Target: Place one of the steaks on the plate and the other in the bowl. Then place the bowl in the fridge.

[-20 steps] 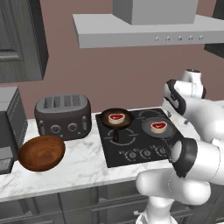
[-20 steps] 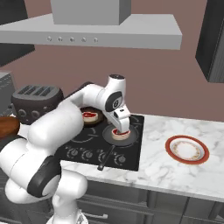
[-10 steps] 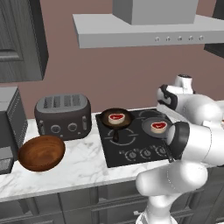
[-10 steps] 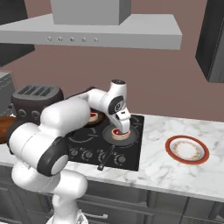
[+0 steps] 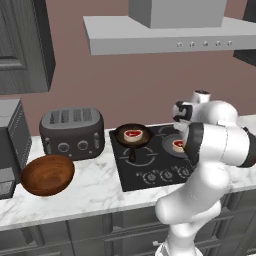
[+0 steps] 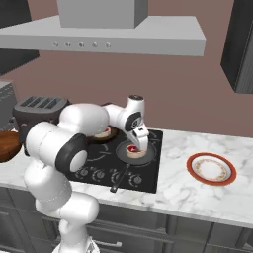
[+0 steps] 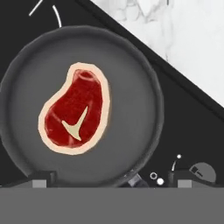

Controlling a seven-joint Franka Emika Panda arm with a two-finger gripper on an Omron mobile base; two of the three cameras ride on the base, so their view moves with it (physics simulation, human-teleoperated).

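One steak (image 7: 75,116), red with a pale fat edge, lies in a grey pan (image 7: 135,78) on the right burner of the black cooktop. My gripper (image 7: 117,177) hangs open just above it, fingers apart and holding nothing; it also shows over that pan (image 6: 140,142). The same steak (image 5: 178,145) peeks out beside my arm. The other steak (image 5: 132,134) sits in a small black pan at the cooktop's back left. The brown wooden bowl (image 5: 47,175) rests on the counter at the far left. The plate (image 6: 211,168) with a red-orange ring lies to the right of the cooktop. The fridge is out of view.
A dark toaster (image 5: 72,132) stands behind the bowl. A grey appliance (image 5: 10,145) sits at the far left edge. The range hood (image 5: 170,30) hangs above the cooktop (image 6: 113,163). Knobs line the cooktop's front. Marble counter spreads around the plate.
The hand has come down lower over the right pan, and the arm's elbow has swung forward across the base views. The gripper has stayed open. Steaks, bowl and plate have not moved.
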